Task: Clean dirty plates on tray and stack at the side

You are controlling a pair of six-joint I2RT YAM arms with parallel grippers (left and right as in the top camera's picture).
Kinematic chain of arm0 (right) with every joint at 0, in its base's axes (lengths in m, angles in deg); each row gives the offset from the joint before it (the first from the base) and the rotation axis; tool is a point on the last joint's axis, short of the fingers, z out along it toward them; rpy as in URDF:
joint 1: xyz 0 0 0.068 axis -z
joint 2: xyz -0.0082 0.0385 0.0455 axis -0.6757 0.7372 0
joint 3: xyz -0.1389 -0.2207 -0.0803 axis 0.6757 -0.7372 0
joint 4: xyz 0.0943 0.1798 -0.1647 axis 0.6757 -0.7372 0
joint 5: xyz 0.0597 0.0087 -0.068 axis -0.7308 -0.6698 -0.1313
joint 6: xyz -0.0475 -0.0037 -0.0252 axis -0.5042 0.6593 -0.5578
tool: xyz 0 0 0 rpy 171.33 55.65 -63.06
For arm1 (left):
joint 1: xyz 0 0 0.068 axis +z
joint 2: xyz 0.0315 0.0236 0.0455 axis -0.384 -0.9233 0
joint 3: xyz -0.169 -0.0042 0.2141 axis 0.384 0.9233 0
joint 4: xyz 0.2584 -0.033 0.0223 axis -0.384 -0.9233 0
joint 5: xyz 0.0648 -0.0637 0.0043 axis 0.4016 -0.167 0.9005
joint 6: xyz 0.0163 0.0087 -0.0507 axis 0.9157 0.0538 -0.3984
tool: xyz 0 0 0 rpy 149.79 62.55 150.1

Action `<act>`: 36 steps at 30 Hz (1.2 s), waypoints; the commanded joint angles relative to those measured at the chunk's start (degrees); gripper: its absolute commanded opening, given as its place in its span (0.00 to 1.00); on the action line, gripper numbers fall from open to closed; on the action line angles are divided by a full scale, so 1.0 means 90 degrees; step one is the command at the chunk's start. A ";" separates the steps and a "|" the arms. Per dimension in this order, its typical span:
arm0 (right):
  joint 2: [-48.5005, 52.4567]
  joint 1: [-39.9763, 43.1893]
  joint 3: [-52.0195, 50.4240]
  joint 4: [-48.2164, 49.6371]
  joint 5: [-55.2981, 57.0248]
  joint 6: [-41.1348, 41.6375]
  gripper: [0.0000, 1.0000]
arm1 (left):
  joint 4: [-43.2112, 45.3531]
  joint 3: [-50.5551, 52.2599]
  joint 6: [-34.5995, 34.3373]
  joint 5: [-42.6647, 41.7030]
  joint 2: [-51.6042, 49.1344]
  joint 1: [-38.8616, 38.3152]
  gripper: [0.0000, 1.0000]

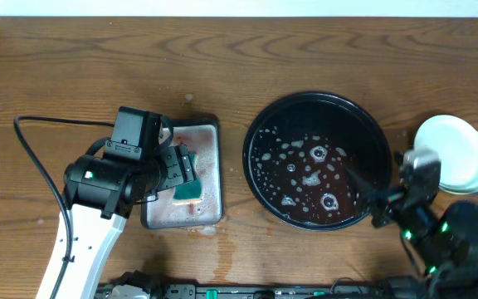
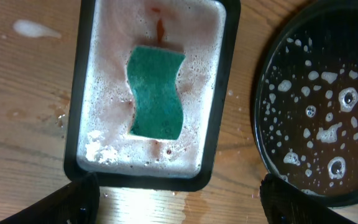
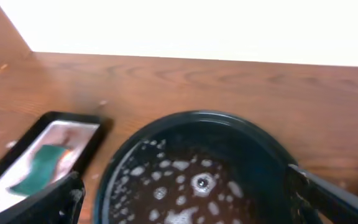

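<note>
Plates (image 1: 463, 149) sit stacked at the right edge of the overhead frame, on bare wood just beside the black tray (image 1: 260, 124) of foamy reddish water; probably three, hard to count. The left gripper (image 2: 179, 199) gapes empty above the sponge (image 2: 156, 93), and the right gripper (image 3: 185, 199) is spread wide, holding nothing

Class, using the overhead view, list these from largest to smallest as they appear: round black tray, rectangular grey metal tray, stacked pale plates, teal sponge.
1. round black tray
2. rectangular grey metal tray, though partly hidden
3. stacked pale plates
4. teal sponge
</note>
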 commanded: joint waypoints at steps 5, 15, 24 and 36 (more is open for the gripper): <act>-0.2256 -0.0063 -0.2344 0.0794 0.0442 -0.0313 0.99 | -0.0012 -0.0034 -0.0027 -0.0010 0.0005 0.0022 0.83; -0.2727 -0.0058 -0.4199 0.3266 0.0449 -0.0313 0.99 | -0.0012 -0.0034 -0.0027 -0.0010 0.0005 0.0022 0.83; -0.2713 -0.0063 -0.4182 0.3215 0.0466 -0.0311 0.99 | -0.0012 -0.0034 -0.0027 -0.0012 0.0005 0.0022 0.83; -0.2713 -0.0063 -0.4182 0.3215 0.0469 -0.0311 0.99 | -0.0012 -0.0034 -0.0027 -0.0010 0.0032 0.0022 0.83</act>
